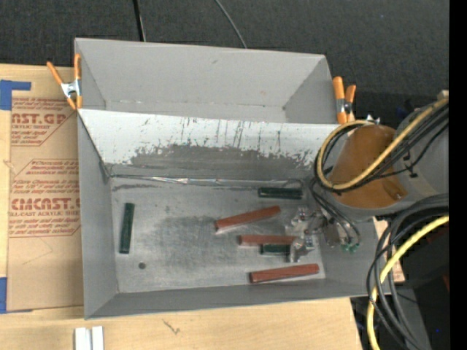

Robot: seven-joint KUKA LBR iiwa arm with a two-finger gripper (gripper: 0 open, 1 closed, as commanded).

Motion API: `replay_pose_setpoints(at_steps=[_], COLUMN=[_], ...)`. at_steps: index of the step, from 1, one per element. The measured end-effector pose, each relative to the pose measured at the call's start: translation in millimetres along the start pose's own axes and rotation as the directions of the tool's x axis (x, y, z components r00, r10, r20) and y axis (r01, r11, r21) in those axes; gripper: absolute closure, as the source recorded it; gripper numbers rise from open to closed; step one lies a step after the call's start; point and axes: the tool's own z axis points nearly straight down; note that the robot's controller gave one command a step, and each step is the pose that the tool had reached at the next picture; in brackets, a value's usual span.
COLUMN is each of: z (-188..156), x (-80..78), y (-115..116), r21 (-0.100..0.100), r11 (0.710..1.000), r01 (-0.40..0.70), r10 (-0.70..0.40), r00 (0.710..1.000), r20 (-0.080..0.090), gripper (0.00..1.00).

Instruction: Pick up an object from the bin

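Tool (300,240) low over the bin's scuffed floor (175,243), by a short green stick (276,249); grip cannot be told.

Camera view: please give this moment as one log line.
gripper | grey metal bin, right side | nearest: short dark green stick, reddish-brown stick | grasp: cannot tell

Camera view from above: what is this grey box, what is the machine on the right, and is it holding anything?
One camera looks down into a grey metal bin. The bulk with the orange cover and cables on the right is a robot arm. Its pincer hangs low in the bin's right part. Loose sticks lie on the floor. Nearest the pincer are a short green stick and a brown stick. A lone green stick lies far left. Whether the pincer grips anything, I cannot tell.
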Motion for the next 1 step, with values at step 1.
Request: replay_pose_setpoints(at_steps=[1], z=[-136.3], x=[-46.8], y=[-3.9], r21=[0.000], r11=[0.989], r01=[0.145], r10=[-0.145], r00=[0.989], r20=[0.000], gripper=[1.00])
